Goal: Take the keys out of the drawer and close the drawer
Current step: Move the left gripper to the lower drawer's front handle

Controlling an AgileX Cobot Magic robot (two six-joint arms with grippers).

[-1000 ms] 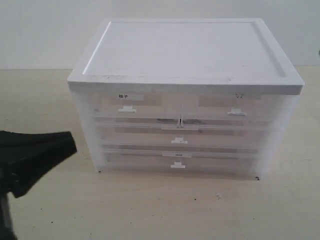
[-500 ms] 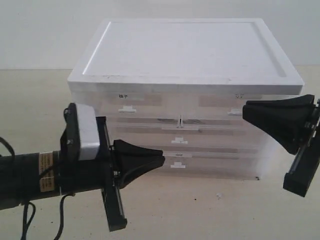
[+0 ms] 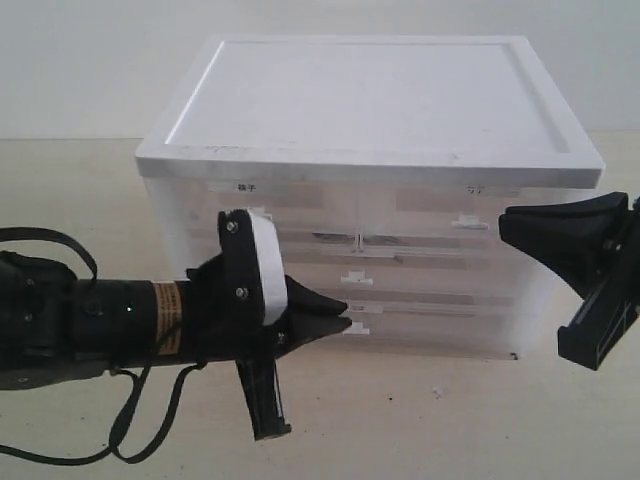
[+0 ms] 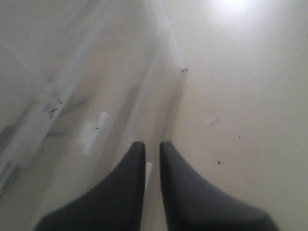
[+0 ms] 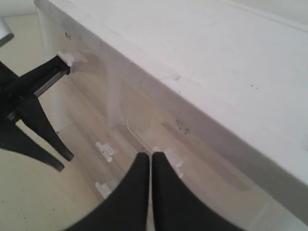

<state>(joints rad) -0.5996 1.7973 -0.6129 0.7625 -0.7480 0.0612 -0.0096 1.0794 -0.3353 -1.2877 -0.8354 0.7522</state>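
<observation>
Drawer (image 3: 430, 272): middle tier, stood shut.
Left hand (image 3: 340, 317): narrow gap between the tips, low at front of unit (image 3: 370, 100).
Right hand (image 3: 506, 226): fingers pressed together, held nothing.

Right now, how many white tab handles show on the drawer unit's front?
4: top-left handle, partly behind the left arm; top-right handle; middle drawer handle; bottom handle, by the left gripper. None fully hidden.

Robot test bench, likely lab. White-topped translucent drawer unit (image 3: 370, 110) on pale wood-look tabletop (image 3: 430, 430); bare white wall (image 3: 90, 60) behind unit; black robot arm (image 3: 100, 320) with loose cable (image 3: 150, 410) left of unit; second black arm (image 3: 600, 300) right of unit.
</observation>
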